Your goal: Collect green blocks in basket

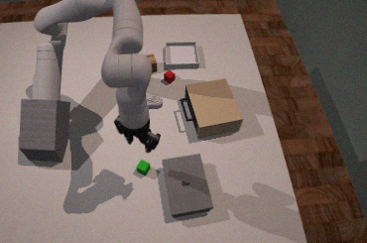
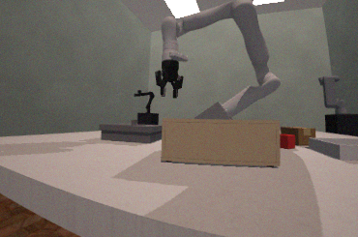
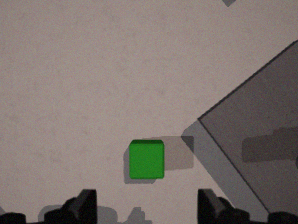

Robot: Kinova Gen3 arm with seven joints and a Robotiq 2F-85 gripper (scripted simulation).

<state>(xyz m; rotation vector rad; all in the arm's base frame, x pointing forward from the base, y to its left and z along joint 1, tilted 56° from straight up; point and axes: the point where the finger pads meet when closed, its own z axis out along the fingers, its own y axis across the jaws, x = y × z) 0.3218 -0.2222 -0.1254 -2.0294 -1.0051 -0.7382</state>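
I am holding the claw [image 1: 143,142] spread and empty, well above the green block [image 1: 143,167], which is sitting on the counter [image 1: 89,215] just left of the metal box [image 1: 185,184]; nothing is in the basket [image 1: 183,55] yet, I judge. The box lid is lying on, hidden blocks unsearched. Rightward, the light wooden cabinet [image 1: 214,107] is showing its drawer shut; a red block [image 1: 170,76] is sitting near the basket.
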